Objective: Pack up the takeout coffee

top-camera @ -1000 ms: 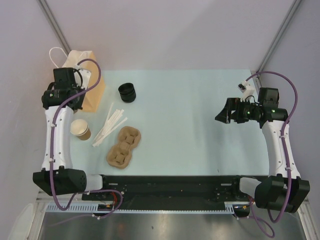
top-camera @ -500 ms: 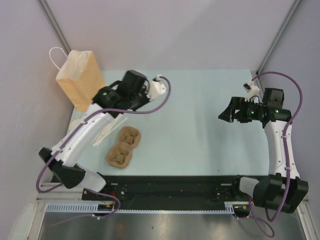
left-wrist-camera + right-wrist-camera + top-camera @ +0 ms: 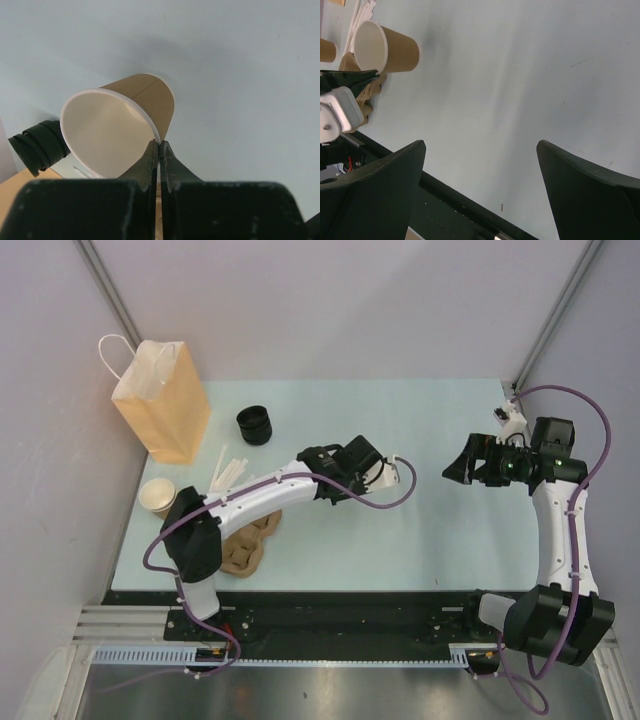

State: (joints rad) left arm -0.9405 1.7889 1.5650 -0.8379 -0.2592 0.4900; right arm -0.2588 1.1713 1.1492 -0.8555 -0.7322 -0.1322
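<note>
My left gripper (image 3: 160, 145) is shut on the rim of a lidless, empty brown paper cup (image 3: 120, 125), white inside, which lies tipped on its side over the table. The cup also shows in the right wrist view (image 3: 385, 47). In the top view my left gripper (image 3: 318, 468) is at the table's middle and hides the cup. My right gripper (image 3: 481, 142) is open and empty above the right side of the table (image 3: 455, 468). No cup with a black lid is in view. The paper bag (image 3: 165, 400) stands at the far left.
A stack of black lids (image 3: 254, 424) sits right of the bag. A lidless tan cup (image 3: 160, 497) stands at the left edge. White stirrers (image 3: 222, 485) and a brown pulp cup carrier (image 3: 245, 535) lie near the left arm.
My left arm has swung from over the bag, past the black lids, to the middle of the table. My right gripper has barely moved.
</note>
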